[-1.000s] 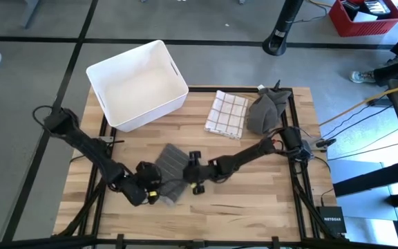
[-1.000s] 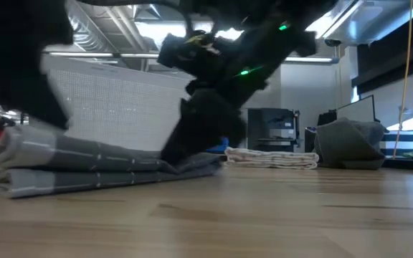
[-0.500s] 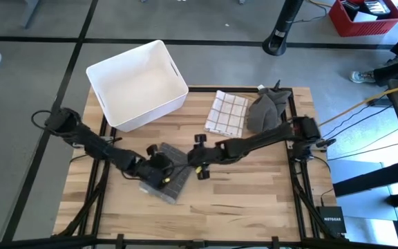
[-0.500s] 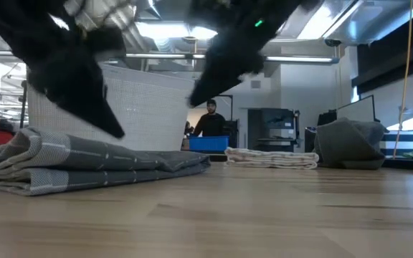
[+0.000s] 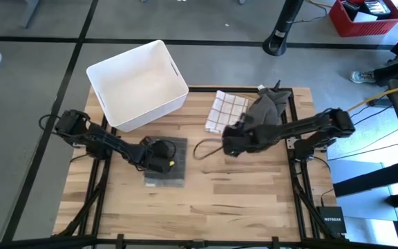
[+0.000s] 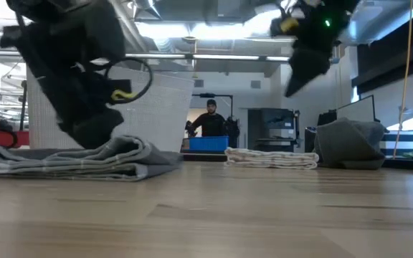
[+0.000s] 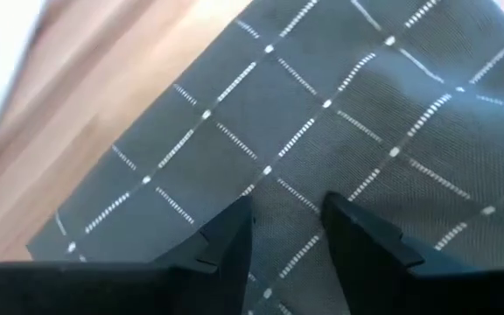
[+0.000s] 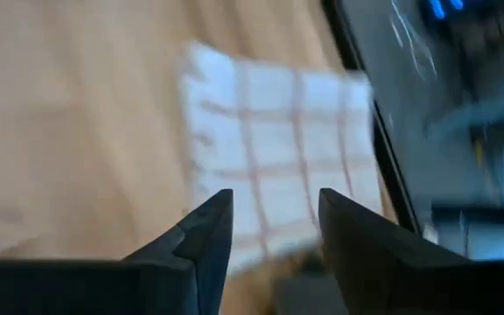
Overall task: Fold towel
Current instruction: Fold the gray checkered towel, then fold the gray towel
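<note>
A grey towel [image 5: 175,176] with a white grid pattern lies folded flat on the wooden table, left of centre. My left gripper [image 5: 164,163] stands over its far part, slanting down, open, with its fingertips [image 7: 234,229] close above the cloth [image 7: 322,105]. My right gripper [image 5: 228,149] hangs open in the air right of the towel, holding nothing. In the low view it shows high up [image 6: 296,82], and the right wrist view shows its open fingertips [image 8: 274,210]. My left gripper comes at the grey towel's top layer [image 7: 287,188] slanting down from the table's left side, its fingers apart. In the low view its lower end [image 6: 92,135] meets the towel's upper fold. I cannot tell whether the tips touch the cloth.
A white bin [image 5: 137,83] stands at the far left, just beyond the grey towel. A folded white checked towel [image 5: 225,112] and a dark grey cloth heap [image 5: 268,111] lie at the far right. A person [image 6: 208,122] stands in the room behind.
My right gripper has risen off the grey towel and gone up toward the table's right and far side, tipping less steeply down. My left gripper has swung from the towel's near-left corner to its far part. The towel now lies shorter and squarer to the table edges.
</note>
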